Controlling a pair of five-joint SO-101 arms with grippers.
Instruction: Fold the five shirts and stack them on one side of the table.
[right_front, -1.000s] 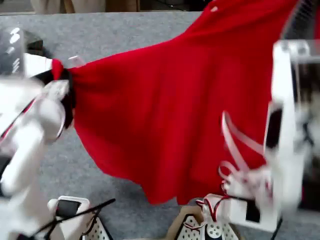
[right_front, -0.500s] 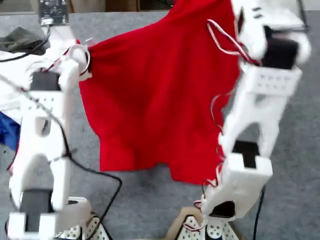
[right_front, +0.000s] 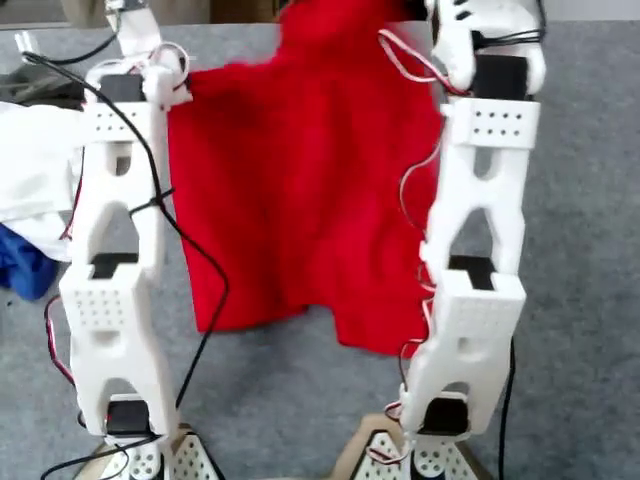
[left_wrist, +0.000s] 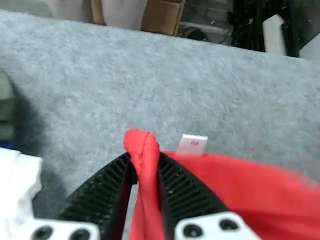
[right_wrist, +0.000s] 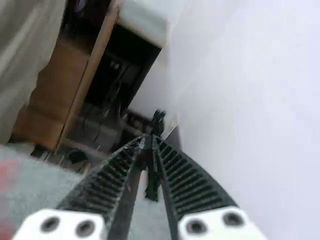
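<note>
High view, contents by size: grey table (right_front: 585, 250); red shirt (right_front: 300, 200), centre frame, spread open between the two arms, unfolded; white garment (right_front: 35, 170), left edge, crumpled; blue garment (right_front: 20, 265), lower left, bunched just below the white one. Left wrist view: left gripper (left_wrist: 142, 160), fingers pinching a bunched edge of the red shirt. Right wrist view: right gripper (right_wrist: 149, 142), fingers pressed together, no cloth seen between them. Assessment: task looks barely begun, with no folded stack in sight, the red shirt's first fold not yet made, and every garment in view left to do.

Red shirt (right_front: 300, 200) held up over table (right_front: 580, 200); white shirt (right_front: 35, 170), blue shirt (right_front: 20, 265) crumpled left.
</note>
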